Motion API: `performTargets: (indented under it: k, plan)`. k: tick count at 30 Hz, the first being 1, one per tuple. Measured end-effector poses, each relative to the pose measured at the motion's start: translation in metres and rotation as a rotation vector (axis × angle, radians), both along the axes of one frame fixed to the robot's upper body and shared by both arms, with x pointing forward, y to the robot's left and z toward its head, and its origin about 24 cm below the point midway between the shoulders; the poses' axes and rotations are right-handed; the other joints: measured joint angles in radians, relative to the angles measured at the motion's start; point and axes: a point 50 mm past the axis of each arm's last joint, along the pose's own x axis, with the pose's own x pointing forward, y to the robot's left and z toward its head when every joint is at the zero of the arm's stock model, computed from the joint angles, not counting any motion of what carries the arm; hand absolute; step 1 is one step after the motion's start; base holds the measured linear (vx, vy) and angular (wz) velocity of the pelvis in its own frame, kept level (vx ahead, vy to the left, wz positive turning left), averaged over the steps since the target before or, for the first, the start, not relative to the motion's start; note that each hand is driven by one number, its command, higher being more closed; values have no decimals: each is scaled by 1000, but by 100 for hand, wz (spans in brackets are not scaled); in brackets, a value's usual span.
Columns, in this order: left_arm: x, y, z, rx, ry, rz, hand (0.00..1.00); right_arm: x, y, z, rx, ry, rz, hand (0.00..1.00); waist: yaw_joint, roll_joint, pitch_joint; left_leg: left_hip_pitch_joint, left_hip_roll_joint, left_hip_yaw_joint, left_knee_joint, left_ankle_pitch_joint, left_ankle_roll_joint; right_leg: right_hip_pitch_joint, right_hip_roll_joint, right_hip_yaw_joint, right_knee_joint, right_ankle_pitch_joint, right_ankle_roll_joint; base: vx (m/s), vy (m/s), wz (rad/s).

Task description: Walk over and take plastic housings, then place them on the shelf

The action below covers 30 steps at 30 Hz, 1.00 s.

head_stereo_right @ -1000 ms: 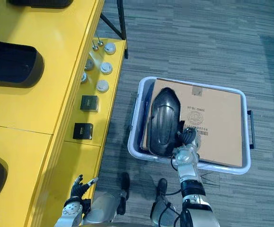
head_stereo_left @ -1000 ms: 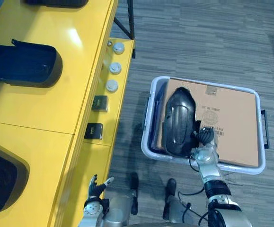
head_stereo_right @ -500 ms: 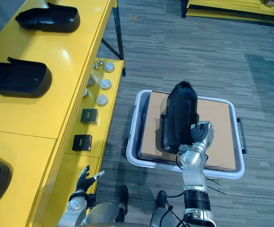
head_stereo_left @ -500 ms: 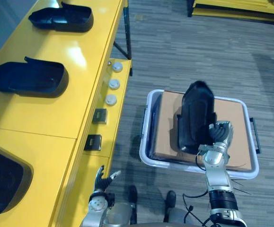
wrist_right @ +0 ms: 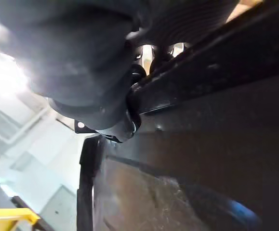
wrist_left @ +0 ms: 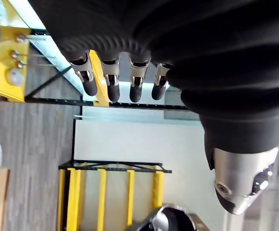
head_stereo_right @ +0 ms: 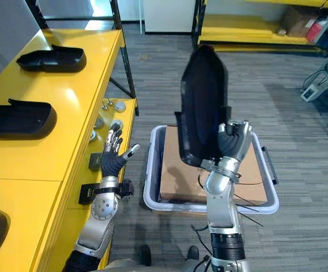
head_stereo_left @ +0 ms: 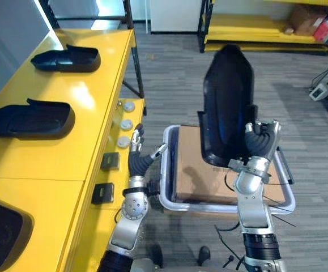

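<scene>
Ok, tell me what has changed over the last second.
The right hand, shut on the black plastic housing, has lifted it off the cardboard box in the white bin and holds it upright above the bin. The left hand has risen, fingers open, beside the yellow shelf. The view has tilted up as well. The housings on the shelf lie as before.

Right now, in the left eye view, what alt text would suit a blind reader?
The right hand holds a black plastic housing upright above a white bin containing cardboard. The open left hand is raised beside the yellow shelf, where three more housings lie.
</scene>
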Motion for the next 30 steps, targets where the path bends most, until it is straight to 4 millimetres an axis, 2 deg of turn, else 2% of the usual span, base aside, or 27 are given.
performTargets:
  k: [7, 11, 12, 16, 20, 24, 28, 29, 30]
  plan:
    - [3, -37, 18, -3, -68, -159, 0, -10, 44, 22, -9, -136, 206, 100, -5, -3, -15, 16, 0, 14, -9, 1, 1, 3, 1, 21, 2, 0, 0, -29, -2, -7]
    - [4, -37, 14, -23, -37, -139, 0, -13, 53, 26, -8, -154, 247, 100, -25, -3, -43, 22, -1, 18, -16, 2, 3, 3, 1, 23, 2, 0, 0, -11, -3, -4]
    - [7, -40, 14, -20, -32, -137, 100, -13, 54, 26, -9, -155, 252, 100, -25, -4, -46, 27, -1, 25, -18, 2, 3, 4, 1, 29, 2, 0, 0, -21, -1, -12]
    - [10, -42, 17, -43, -31, -140, 100, -14, 54, 26, -2, -157, 259, 100, -29, -5, -51, 28, -1, 33, -19, 2, 3, 2, 1, 42, 2, 0, 0, -30, 1, -8]
    - [14, -40, 13, -42, -2, -117, 100, -15, 56, 25, -34, -155, 287, 100, -32, -2, -71, 28, -1, 34, -19, 3, 3, 1, 1, 45, 2, 0, 0, 0, 0, 0]
    - [13, -43, 6, -40, 35, -132, 100, -23, 67, 30, -39, -212, 380, 100, -34, -6, -74, 28, -1, 32, -19, 4, 3, 1, 1, 45, 2, 0, 0, 0, 0, 0]
    - [13, -43, 6, -46, 42, -135, 100, -24, 66, 29, -54, -215, 385, 100, -33, -12, -80, 28, -3, 29, -19, 6, 6, 2, 0, 44, 4, -2, -3, 0, 0, 0]
    - [13, -43, 5, -44, 44, -135, 100, -24, 66, 29, -55, -213, 384, 0, -33, -12, -80, 28, -3, 29, -19, 7, 7, 1, 0, 43, 6, -2, -3, 0, 0, 0]
    - [13, -43, 5, -42, 44, -135, 100, -23, 66, 28, -54, -211, 383, 0, -33, -12, -80, 28, -3, 28, -19, 7, 7, 1, 0, 43, 7, -2, -4, 0, 0, 0]
